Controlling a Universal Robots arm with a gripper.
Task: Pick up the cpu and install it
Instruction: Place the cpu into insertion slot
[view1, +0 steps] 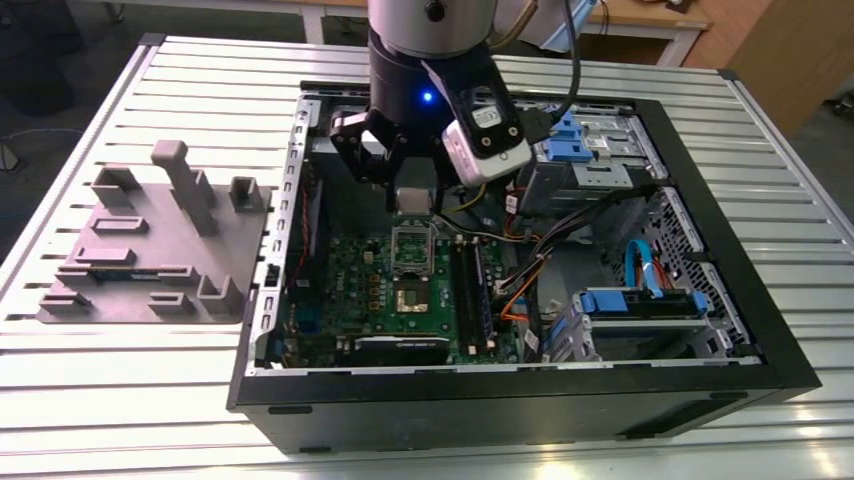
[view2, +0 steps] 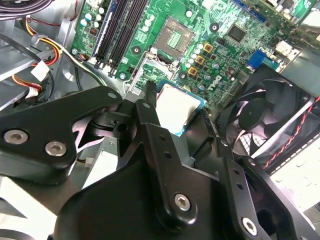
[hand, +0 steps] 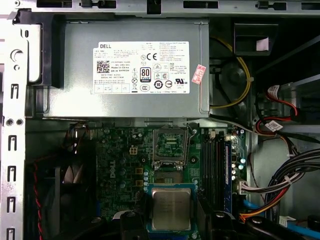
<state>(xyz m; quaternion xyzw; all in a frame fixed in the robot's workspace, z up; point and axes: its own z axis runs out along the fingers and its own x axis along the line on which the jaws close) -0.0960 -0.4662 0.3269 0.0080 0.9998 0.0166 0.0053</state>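
- Silvery-grey on top, the cpu (hand: 171, 209) is pinched at two opposite edges between the black fingers (view2: 150, 120) of the gripper (view1: 414, 205).
- Gripper and cpu hang at the upper centre of the exterior view, inside the open computer case (view1: 534, 395).
- They are above the green motherboard (view1: 360, 290), near its bare socket (view2: 176, 34).
- The grey moulded tray (view1: 147, 250) sits on the slatted table (view1: 120, 400) at the exterior view's left, well apart.

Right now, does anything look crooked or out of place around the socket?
Nothing stands out. The cpu sits square in the gripper, its edges parallel to the open socket. The cables lie clear of it.
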